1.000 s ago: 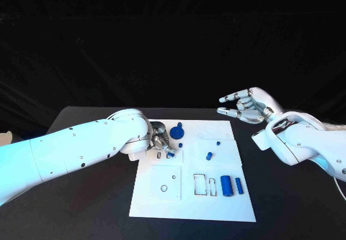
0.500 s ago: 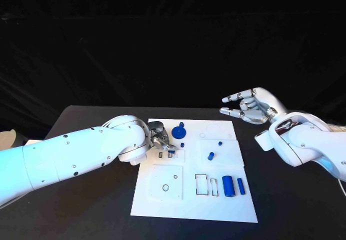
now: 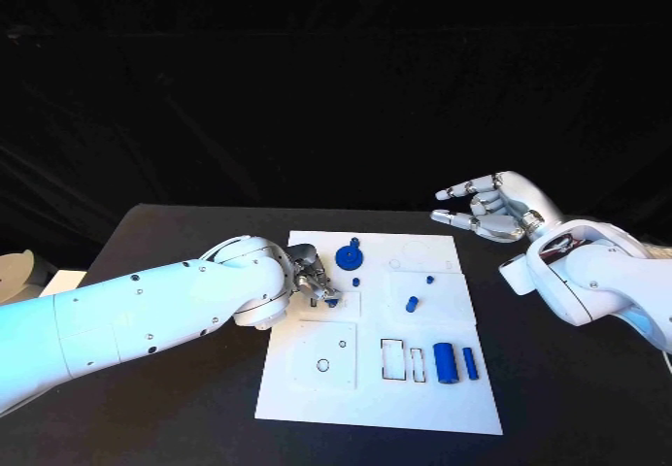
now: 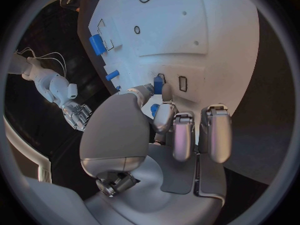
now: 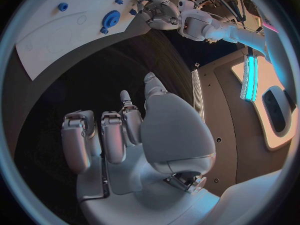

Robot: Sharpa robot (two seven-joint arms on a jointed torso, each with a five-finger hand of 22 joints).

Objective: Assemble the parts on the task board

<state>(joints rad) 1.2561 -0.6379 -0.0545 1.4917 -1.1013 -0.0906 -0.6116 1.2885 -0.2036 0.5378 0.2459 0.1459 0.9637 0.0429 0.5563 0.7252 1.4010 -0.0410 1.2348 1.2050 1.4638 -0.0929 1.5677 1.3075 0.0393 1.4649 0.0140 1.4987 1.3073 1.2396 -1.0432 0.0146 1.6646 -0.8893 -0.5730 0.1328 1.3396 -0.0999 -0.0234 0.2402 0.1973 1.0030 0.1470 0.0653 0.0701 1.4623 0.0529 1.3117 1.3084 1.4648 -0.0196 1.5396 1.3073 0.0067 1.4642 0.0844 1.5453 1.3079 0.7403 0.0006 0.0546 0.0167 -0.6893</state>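
The left hand (image 3: 311, 279) is down on the white task board (image 3: 376, 398), near its left edge in the head view, fingertips bent toward a pair of small rectangular slots. In the left wrist view the thumb and one finger (image 4: 164, 116) close on a small blue part (image 4: 158, 86) right at one of those slots, while the remaining fingers lie side by side, curled above the board and touching nothing. Whether the part is seated in the slot or only at its mouth cannot be told. The right hand (image 3: 488, 207) hangs above the black table (image 3: 168, 388) off the board's far right corner, well apart from every piece; its fingers are apart and loosely bent, with nothing in them. On the board, a blue gear (image 3: 348, 256) lies just beyond the left hand, a small blue peg (image 3: 411, 304) sits near the middle, a blue cylinder (image 3: 444, 362) lies toward the near right with a slimmer blue bar (image 3: 469, 363) just beside it, next to two outlined rectangular recesses. No writing or label can be read on any of it.
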